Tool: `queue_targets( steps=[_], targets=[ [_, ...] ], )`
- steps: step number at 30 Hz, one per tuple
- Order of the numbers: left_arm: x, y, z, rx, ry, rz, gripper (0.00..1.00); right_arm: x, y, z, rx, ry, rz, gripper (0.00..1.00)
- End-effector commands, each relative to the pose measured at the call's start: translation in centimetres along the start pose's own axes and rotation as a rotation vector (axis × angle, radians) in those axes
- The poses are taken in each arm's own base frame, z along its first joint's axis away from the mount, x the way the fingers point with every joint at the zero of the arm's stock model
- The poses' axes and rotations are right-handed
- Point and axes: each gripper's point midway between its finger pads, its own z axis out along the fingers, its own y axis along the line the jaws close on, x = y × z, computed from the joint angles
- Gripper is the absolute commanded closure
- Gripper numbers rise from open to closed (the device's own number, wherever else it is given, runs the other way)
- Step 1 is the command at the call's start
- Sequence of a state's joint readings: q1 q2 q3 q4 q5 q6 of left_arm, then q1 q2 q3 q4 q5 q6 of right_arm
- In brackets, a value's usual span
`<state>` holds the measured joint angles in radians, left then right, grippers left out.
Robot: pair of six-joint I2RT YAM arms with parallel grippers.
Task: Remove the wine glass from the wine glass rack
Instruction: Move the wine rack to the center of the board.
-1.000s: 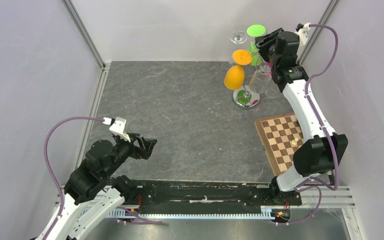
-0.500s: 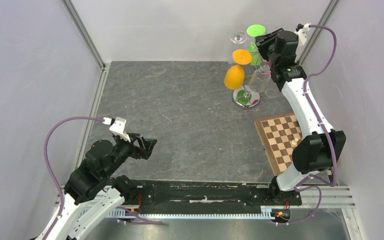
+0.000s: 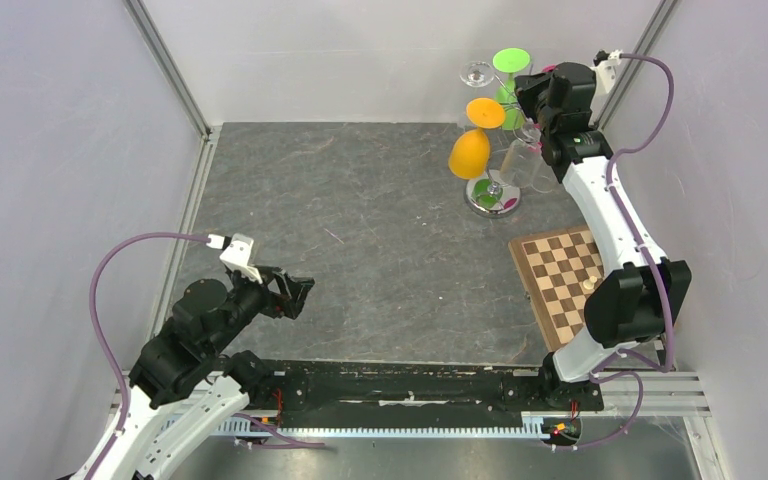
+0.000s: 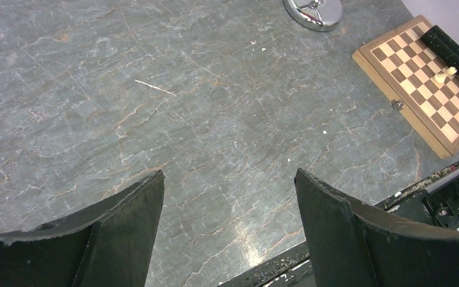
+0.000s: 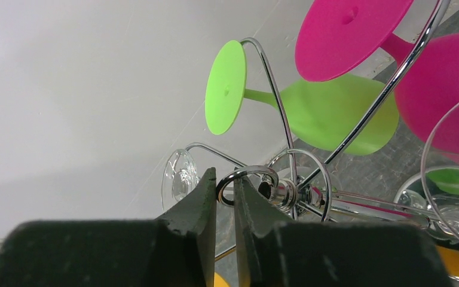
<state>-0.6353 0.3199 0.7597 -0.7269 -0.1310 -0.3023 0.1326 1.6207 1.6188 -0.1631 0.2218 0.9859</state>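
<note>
Far right corner of the desk [image 3: 360,220]: the rack [image 3: 492,199] stands upright on its mirrored base, with every glass hanging foot-up from its scroll arms, namely an orange glass [image 3: 469,153] on the side toward the desk centre, a green glass [image 5: 334,113] and a pink glass [image 5: 442,84] toward the back wall, and clear glasses [image 3: 518,160] beneath the right arm. None is off the rack. The right gripper [image 5: 224,179] sits at the crown of the rack, its fingers drawn almost together and pinching the chrome loop [image 5: 248,169] at the top of the post; no stem or foot lies between them. The left gripper [image 4: 228,176] hovers wide open and empty over bare desk at the near left, well apart from the rack. A chessboard [image 3: 560,280] lies near the base, on the right arm's side. Judged hazard: a pull from this grip would move the rack itself, not a glass, so the stand could tilt or lift, the hanging glasses could swing, strike one another, slide along the arms and drop onto the desk or chessboard. A second likely cause of trouble is the crowding at the crown, where the gripper body sits just beside the green and pink feet and any sideways shift could knock them
</note>
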Motion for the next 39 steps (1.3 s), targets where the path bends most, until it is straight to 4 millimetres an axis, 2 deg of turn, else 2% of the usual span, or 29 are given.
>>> queue_targets(
  steps=[1, 3, 11, 39],
  targets=[
    [-0.4, 0.1, 0.4, -0.015, -0.016, -0.029, 0.13, -2.1, 2.6, -0.3, -0.098, -0.078, 0.052, 0.94],
    [-0.4, 0.1, 0.3, -0.015, -0.017, -0.03, 0.13, -2.2, 2.7, -0.5, -0.103, -0.083, 0.056, 1.0],
    [-0.4, 0.1, 0.4, -0.016, -0.016, -0.029, 0.13, -3.1, 3.4, -2.0, -0.189, -0.13, 0.104, 1.0],
    [-0.4, 0.0, 0.4, -0.01, -0.014, -0.028, 0.13, -7.9, 11.5, -5.7, -0.428, -0.191, 0.169, 1.0]
  ],
)
